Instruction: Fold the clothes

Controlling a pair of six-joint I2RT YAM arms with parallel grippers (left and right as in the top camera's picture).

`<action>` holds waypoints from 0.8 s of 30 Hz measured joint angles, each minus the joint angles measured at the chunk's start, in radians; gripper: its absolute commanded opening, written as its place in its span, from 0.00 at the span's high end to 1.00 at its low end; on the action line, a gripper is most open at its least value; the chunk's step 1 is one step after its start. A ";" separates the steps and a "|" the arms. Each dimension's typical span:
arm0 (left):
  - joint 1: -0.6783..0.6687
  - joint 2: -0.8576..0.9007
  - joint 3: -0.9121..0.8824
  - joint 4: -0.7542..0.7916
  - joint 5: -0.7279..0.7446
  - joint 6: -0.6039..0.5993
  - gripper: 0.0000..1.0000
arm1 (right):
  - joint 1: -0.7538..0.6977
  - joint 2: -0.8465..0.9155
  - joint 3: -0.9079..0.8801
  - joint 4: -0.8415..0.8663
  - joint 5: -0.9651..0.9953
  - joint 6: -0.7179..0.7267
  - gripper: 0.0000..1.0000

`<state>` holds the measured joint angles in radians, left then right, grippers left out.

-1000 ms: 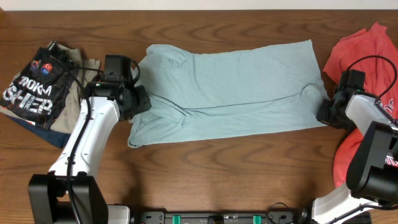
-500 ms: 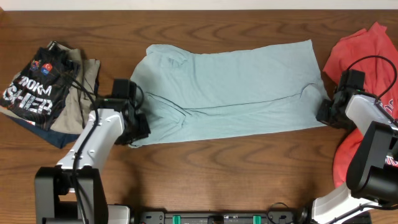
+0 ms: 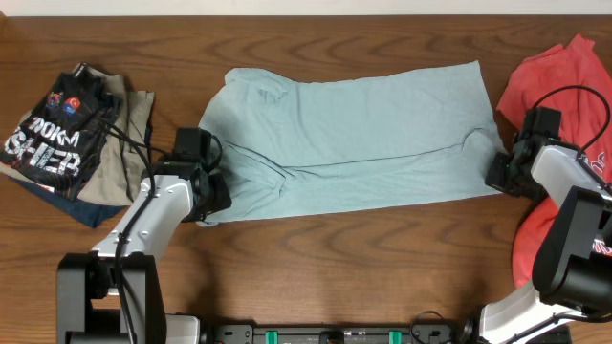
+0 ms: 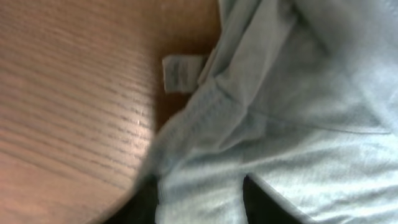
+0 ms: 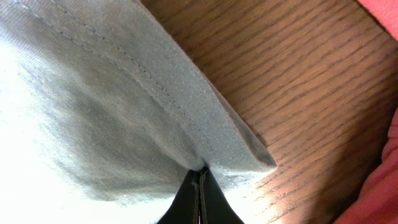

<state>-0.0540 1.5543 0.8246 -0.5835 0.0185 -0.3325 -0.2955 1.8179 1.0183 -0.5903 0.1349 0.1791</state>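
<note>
The wooden table (image 3: pixel 335 277) carries the pale blue-grey T-shirt (image 3: pixel 354 134) spread flat across its middle, with the red T-shirt (image 3: pixel 555 81) bunched at the right edge. I have the right gripper (image 5: pixel 200 186) pinched tight on the near right hem corner. The left gripper (image 4: pixel 202 205) sits at the near left corner, fingers wide with bunched cloth between them. I judge the left should close on both layers, beyond the small label (image 4: pixel 177 73), before I lift both corners evenly.
</note>
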 measured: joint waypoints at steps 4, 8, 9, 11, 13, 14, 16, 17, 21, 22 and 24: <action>0.000 0.000 0.000 0.009 0.000 -0.003 0.94 | 0.000 -0.001 0.002 -0.021 -0.004 0.000 0.99; 0.000 0.000 0.000 0.000 0.000 -0.004 0.94 | 0.000 -0.003 0.003 -0.045 -0.006 0.000 0.99; 0.000 0.000 0.000 -0.006 0.000 -0.004 0.94 | 0.000 -0.003 0.003 -0.052 -0.006 0.000 0.99; 0.000 0.000 -0.001 -0.022 0.000 -0.004 0.94 | 0.000 -0.004 0.003 -0.066 -0.007 0.000 0.99; 0.000 0.000 -0.002 -0.031 0.000 -0.004 0.93 | 0.000 -0.005 0.003 -0.072 -0.007 0.000 0.99; 0.000 0.000 -0.002 -0.035 0.000 -0.004 0.85 | 0.000 -0.005 0.003 -0.073 -0.007 0.000 0.99; 0.000 0.000 -0.002 -0.037 0.000 0.002 0.59 | 0.000 -0.005 0.003 -0.073 -0.007 0.000 0.99; 0.000 0.000 -0.002 -0.037 -0.002 -0.005 0.56 | 0.000 -0.005 0.003 -0.073 -0.008 0.000 0.99; 0.000 0.000 -0.002 -0.037 -0.004 -0.007 0.53 | 0.000 -0.005 0.003 -0.074 -0.007 0.000 0.99; 0.000 0.000 -0.002 -0.038 -0.005 -0.007 0.53 | 0.000 -0.005 0.003 -0.074 -0.007 0.000 0.99; 0.000 0.000 -0.002 -0.043 -0.017 -0.007 0.53 | 0.000 -0.005 0.003 -0.073 -0.008 0.000 0.99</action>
<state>-0.0540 1.5543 0.8230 -0.6270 0.0017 -0.3397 -0.2955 1.8130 1.0218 -0.6632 0.1272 0.1791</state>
